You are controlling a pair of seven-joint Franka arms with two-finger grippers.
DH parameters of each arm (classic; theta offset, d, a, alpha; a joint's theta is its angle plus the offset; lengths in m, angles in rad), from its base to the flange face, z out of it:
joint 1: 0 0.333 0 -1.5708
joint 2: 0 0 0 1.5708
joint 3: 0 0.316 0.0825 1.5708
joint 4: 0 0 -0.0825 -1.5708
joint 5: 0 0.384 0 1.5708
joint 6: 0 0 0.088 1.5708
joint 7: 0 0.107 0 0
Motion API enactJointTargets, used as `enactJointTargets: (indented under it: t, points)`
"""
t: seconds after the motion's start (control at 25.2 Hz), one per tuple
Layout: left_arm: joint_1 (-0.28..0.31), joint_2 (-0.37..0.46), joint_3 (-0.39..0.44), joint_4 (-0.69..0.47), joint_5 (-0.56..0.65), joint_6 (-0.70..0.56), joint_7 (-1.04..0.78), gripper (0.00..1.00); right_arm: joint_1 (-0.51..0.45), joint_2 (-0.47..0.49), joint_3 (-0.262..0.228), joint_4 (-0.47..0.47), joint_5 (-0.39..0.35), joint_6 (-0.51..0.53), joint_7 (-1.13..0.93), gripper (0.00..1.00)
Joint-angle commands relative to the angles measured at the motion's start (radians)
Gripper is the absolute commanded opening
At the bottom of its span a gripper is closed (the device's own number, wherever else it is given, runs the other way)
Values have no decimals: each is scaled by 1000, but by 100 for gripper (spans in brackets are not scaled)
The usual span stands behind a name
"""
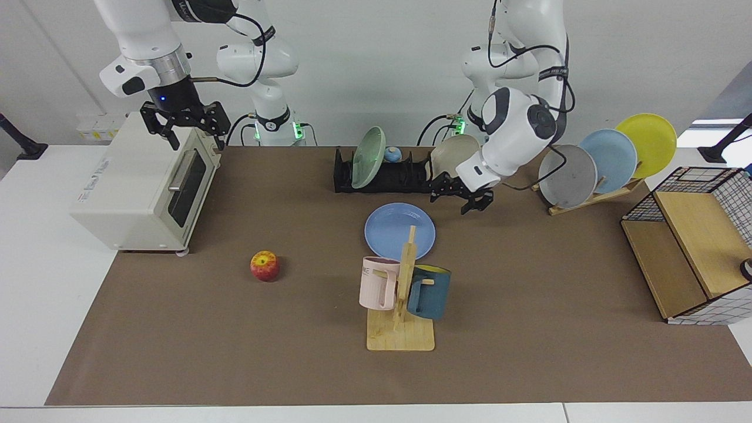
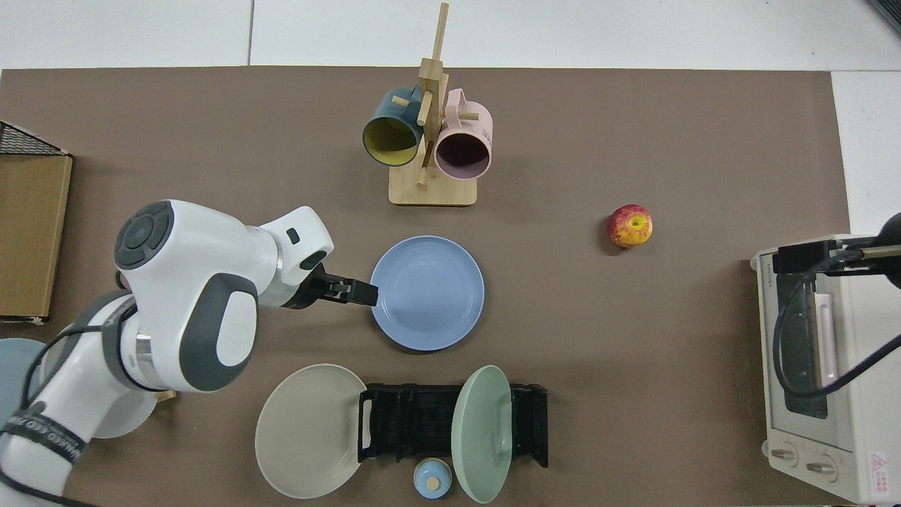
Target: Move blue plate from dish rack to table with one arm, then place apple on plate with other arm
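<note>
The left end effector hung with fingers apart beside the blue plate lying flat on the table, so next the waiting right end effector, open above the toaster oven, likely needed to fetch the apple.

The mug stand hides the blue plate's near edge in the facing view; the toaster oven and sky-blue plate run past the top view's edges.
</note>
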Motion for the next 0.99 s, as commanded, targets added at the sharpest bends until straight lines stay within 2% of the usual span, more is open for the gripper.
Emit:
enactJointTargets:
  t: [0.0,0.12,0.2,0.28,0.4,0.52,0.71,0.79,0.95]
  points:
    - [-11,-125,43,49,146,-205,-61,100,-13,-11,3,-5,17,11,-33,100]
    - [-11,-150,63,96,164,-311,-59,100,-13,-11,3,-5,17,11,-33,100]
    - [-14,-165,74,147,231,-368,-62,100,-13,-11,3,-5,17,11,-33,100]
    - [-22,-171,88,196,302,-403,-62,100,-13,-11,3,-5,17,11,-33,100]
    - [-59,-161,155,282,356,-416,-62,100,-13,-11,3,-5,17,11,-33,100]
    - [-60,-124,185,384,358,-442,-62,100,-13,-11,3,-5,17,11,-33,100]
    - [-47,45,191,666,359,-618,-62,100,-13,-11,3,-5,17,11,-33,100]
    - [-47,69,189,707,381,-641,-62,100,-13,-11,3,-5,17,11,-33,100]
    - [-48,54,174,698,413,-641,-62,100,-13,-11,3,-5,17,11,-33,100]
